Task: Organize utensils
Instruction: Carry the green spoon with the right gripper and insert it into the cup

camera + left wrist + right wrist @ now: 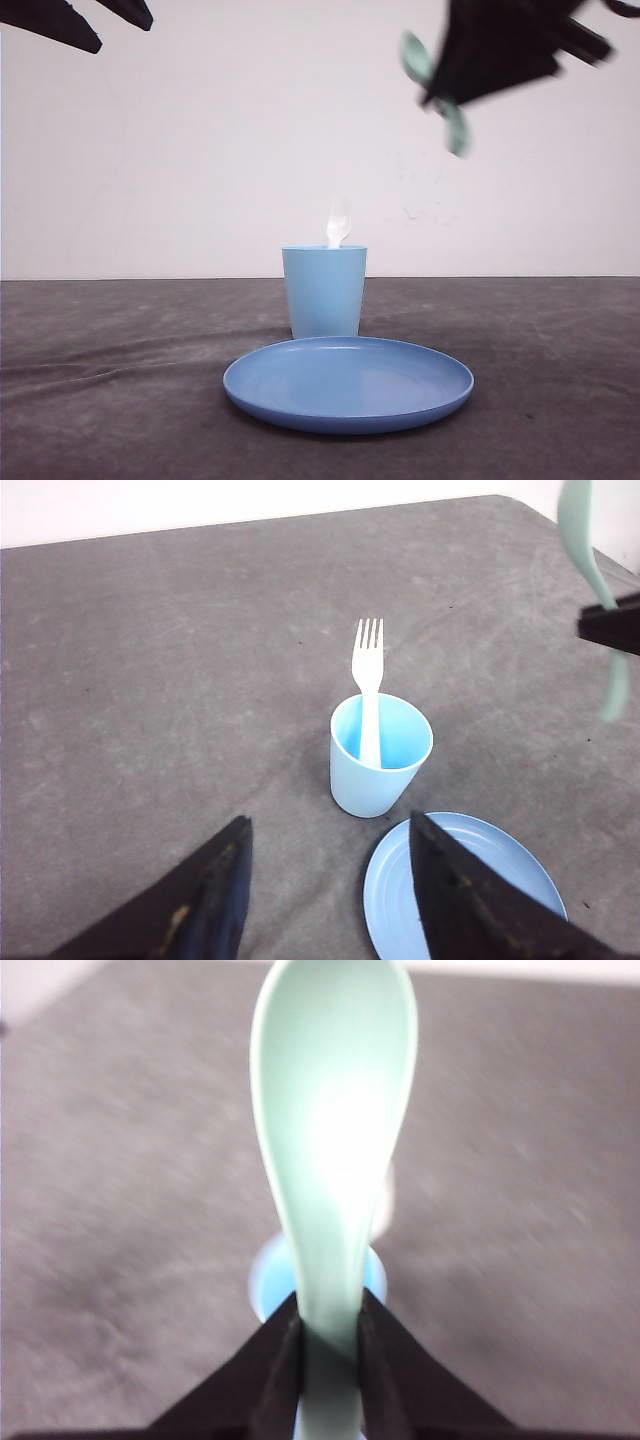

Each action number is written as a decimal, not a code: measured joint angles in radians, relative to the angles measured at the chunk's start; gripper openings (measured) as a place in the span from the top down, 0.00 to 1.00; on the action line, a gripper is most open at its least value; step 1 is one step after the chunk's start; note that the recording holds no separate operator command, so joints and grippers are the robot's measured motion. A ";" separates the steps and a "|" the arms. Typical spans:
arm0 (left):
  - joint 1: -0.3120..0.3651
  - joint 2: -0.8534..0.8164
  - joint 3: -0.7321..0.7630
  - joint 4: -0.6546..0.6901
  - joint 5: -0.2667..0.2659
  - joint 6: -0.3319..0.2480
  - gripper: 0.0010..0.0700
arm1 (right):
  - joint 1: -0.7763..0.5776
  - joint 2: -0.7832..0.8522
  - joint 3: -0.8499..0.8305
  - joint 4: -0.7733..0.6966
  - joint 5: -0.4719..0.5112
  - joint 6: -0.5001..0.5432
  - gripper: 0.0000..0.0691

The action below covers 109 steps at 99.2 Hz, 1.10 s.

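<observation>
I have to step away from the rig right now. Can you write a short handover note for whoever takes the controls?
Right pincer: shut on the mint-green spoon, held high in the air, right of the cup.
Left pincer: open, holding nothing, raised above the table.
Done: white fork stands in the cup, tines up.
Left: probably lower the spoon into the cup beside the fork and release.
The blue plate in front of the cup holds nothing.

A light blue plastic cup [324, 291] stood upright on the dark grey surface [100, 380], with a round blue plate [348, 384] lying just before it. A white plastic fork [368, 685] stood in the cup, tines up. High above and to the right, the right pincer [328, 1345] held a pale mint-green spoon [440, 90].
</observation>
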 joint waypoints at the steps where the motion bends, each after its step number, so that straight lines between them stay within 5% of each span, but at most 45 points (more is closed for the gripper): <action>1: 0.000 0.000 0.000 0.000 0.000 -0.002 0.58 | 0.004 0.006 0.000 0.011 0.003 -0.003 0.91; 60: -0.026 0.000 0.000 0.000 0.027 -0.043 0.58 | 0.055 0.379 0.017 0.475 0.046 -0.158 0.91; 109: -0.032 0.000 0.000 -0.018 0.027 -0.054 0.58 | 0.055 0.542 0.022 0.522 0.046 -0.178 0.91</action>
